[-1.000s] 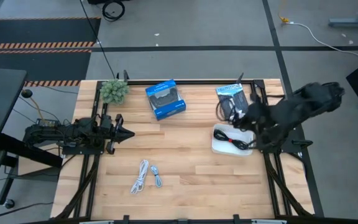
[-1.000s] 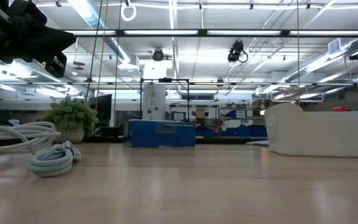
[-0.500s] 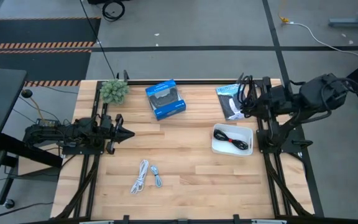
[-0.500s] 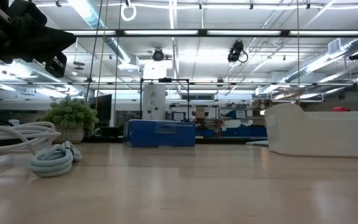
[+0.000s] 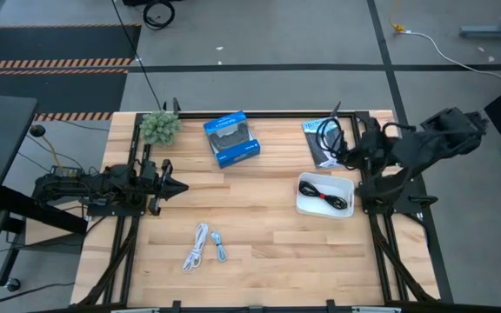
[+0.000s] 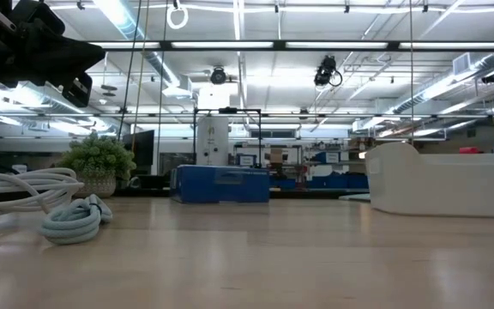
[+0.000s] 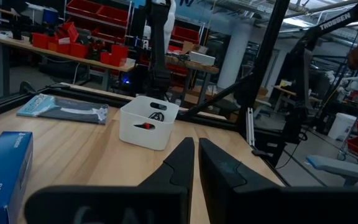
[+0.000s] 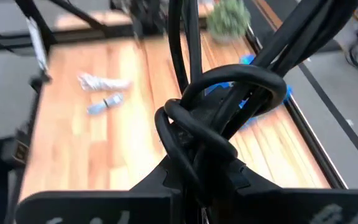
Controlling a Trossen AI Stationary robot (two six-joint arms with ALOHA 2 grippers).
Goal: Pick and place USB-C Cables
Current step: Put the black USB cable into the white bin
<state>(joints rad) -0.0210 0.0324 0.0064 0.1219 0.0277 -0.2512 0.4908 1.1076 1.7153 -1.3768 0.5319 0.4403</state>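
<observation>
A black cable (image 8: 219,118), clenched in the right gripper (image 5: 348,152), now hangs lifted just beyond the bin (image 5: 307,205), carried off the grey bag (image 5: 320,132) a moment ago; another black cable (image 5: 329,198) already lies in the bin. White cable (image 5: 197,246) and blue-grey cable (image 5: 219,246) wait well apart from the bin. Left gripper (image 5: 179,188), fingers closed, rests idle.

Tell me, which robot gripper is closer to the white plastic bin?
Right. The right gripper, clamped on a black coiled cable, hangs just beyond the white plastic bin; the left gripper waits far across the table.

Two matte black jointed arms; left gripper (image 5: 174,187) with smooth, tapered black fingers (image 7: 177,163); right gripper (image 5: 342,149) likewise dark, angular housings.
</observation>
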